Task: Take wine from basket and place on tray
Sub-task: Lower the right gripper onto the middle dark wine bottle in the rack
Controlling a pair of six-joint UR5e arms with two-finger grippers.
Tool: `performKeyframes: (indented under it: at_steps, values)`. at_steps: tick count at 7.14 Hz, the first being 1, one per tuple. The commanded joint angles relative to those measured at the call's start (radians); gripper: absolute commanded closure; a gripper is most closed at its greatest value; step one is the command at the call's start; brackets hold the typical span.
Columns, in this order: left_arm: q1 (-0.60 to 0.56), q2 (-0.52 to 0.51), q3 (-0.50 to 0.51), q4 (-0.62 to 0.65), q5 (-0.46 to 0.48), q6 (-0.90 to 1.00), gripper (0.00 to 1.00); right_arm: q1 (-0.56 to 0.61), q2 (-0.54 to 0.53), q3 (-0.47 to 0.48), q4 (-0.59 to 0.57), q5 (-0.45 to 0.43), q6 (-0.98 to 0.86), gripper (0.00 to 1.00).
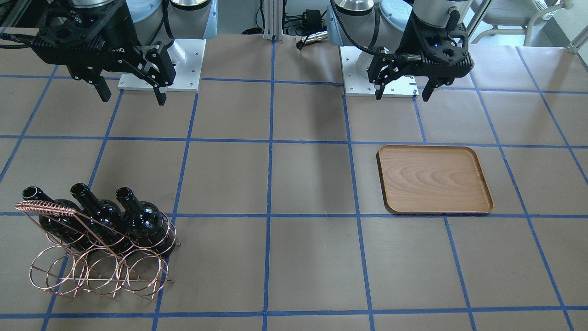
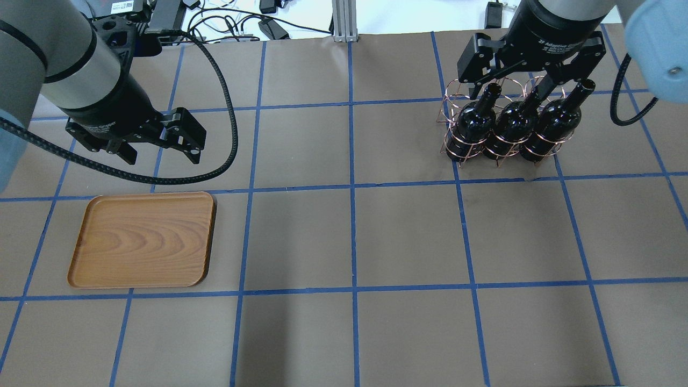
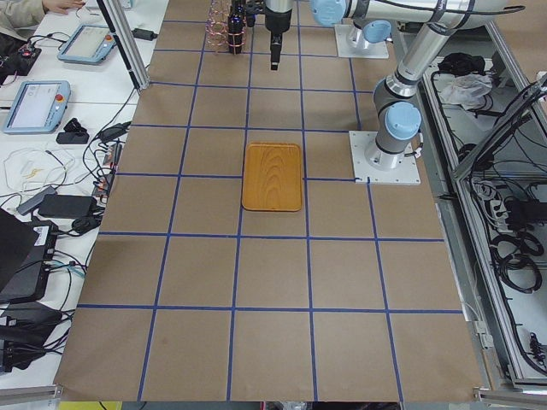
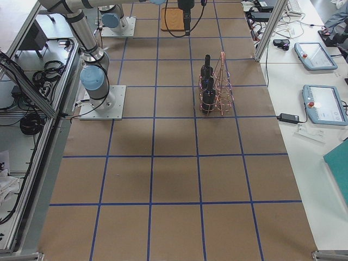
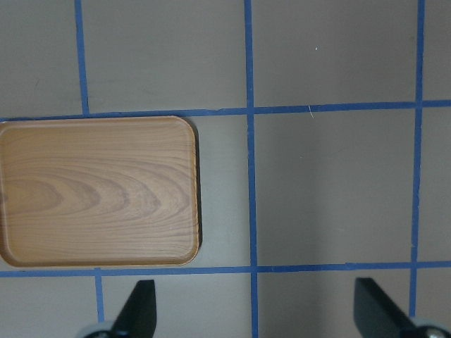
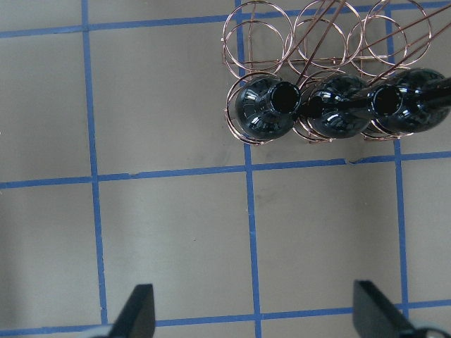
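Three dark wine bottles stand upright in the copper wire basket, necks pointing up. In the overhead view the bottles and the basket are at the far right. My right gripper hovers open and empty above the bottles, apart from them; its wrist view shows the bottle mouths and the basket rings ahead of the gripper. The wooden tray lies empty on the left. My left gripper is open and empty above the table near the tray.
The table is brown paper with a blue tape grid. The arm bases stand at the robot's edge. Cables and boxes lie past the table's far edge. Tablets sit on a side bench.
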Motion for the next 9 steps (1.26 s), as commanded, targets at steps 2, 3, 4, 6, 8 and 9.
performKeyframes:
  at_steps: [2, 3, 4, 6, 8, 9]
  values:
    - [0.001, 0.0, 0.0, 0.0, 0.001, 0.0, 0.0, -0.004, 0.005, -0.001, -0.002, -0.006, -0.007, 0.0]
    - [0.0, 0.001, 0.0, 0.0, -0.001, 0.0, 0.0, -0.011, 0.011, -0.004, 0.003, -0.01, -0.029, 0.0]
    - [-0.004, 0.0, 0.0, 0.002, -0.008, 0.0, 0.0, -0.036, 0.026, -0.005, -0.005, -0.033, -0.137, 0.0]
    - [-0.001, 0.0, 0.0, 0.002, -0.002, 0.0, 0.0, -0.188, 0.15, -0.012, -0.08, -0.014, -0.219, 0.0]
    - [-0.001, 0.001, -0.002, -0.001, -0.001, 0.0, 0.0, -0.212, 0.223, -0.01, -0.129, -0.007, -0.274, 0.0]
    - [-0.001, 0.0, -0.002, 0.0, -0.001, -0.002, 0.0, -0.212, 0.261, -0.015, -0.152, -0.006, -0.274, 0.0]
